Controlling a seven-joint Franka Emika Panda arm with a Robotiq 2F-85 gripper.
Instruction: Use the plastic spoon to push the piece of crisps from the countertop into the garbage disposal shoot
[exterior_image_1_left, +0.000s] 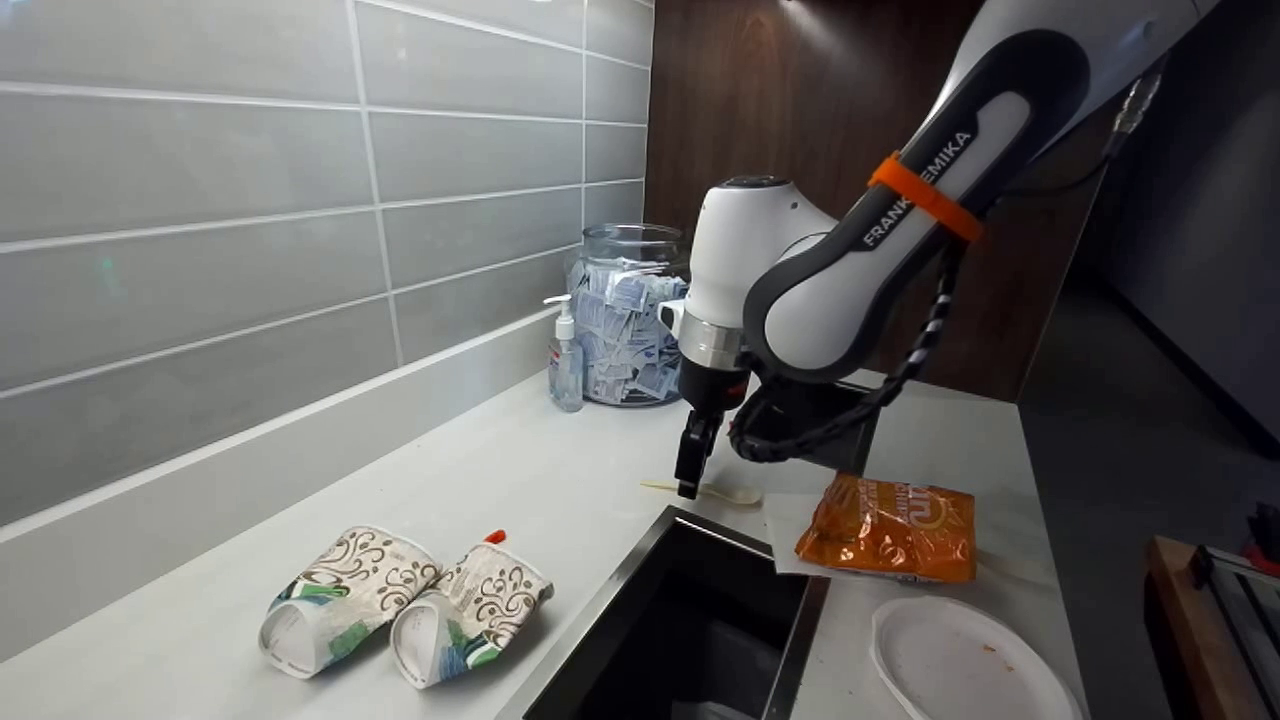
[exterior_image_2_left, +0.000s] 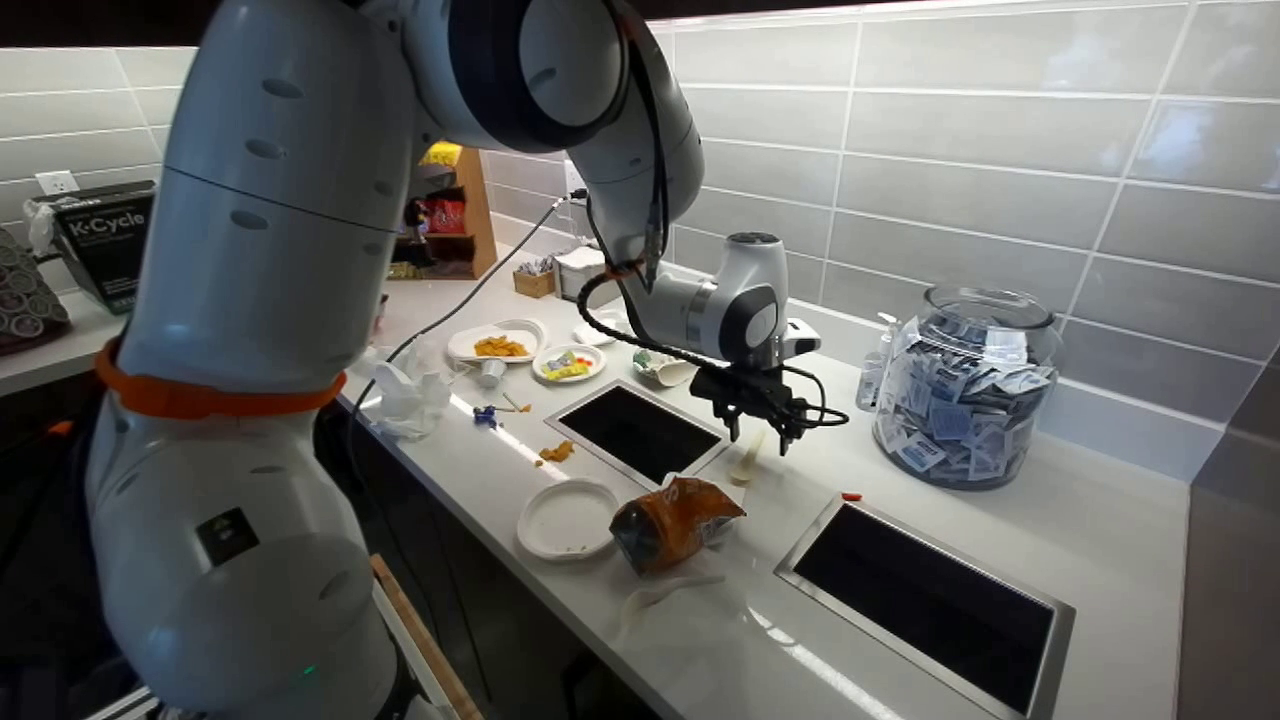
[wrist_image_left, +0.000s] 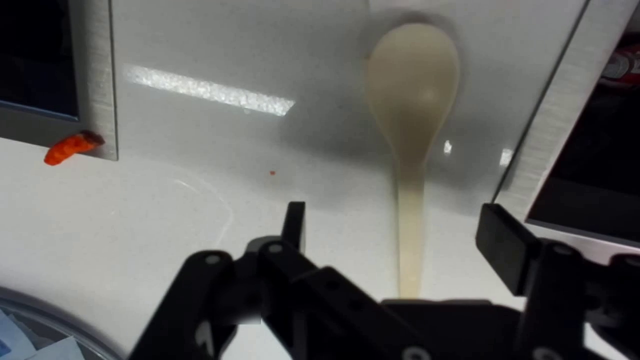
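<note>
Okay, my gripper (wrist_image_left: 395, 230) is spread wide, a finger to each side of the plastic spoon's handle, nothing held yet. The plastic spoon (wrist_image_left: 414, 75) lies on the countertop (wrist_image_left: 100, 220) between two dark openings (exterior_image_2_left: 930, 600). That handle's thin: close too high and I pinch air, but my tips are low, close to the countertop. A skewed grip could let it twist mid-push. And the red crisp (wrist_image_left: 74, 146) straddles a steel frame's (wrist_image_left: 97, 60) edge; a hurried nudge might skid it sideways.

Arm (exterior_image_1_left: 850, 280): "FRANK", "EMIKA" (orange band (exterior_image_1_left: 925, 197) crosses the name)
Black box (exterior_image_2_left: 108, 245): "K-Cycle"
Orange bag (exterior_image_1_left: 885, 535): large pale lettering, not wholly legible
</note>
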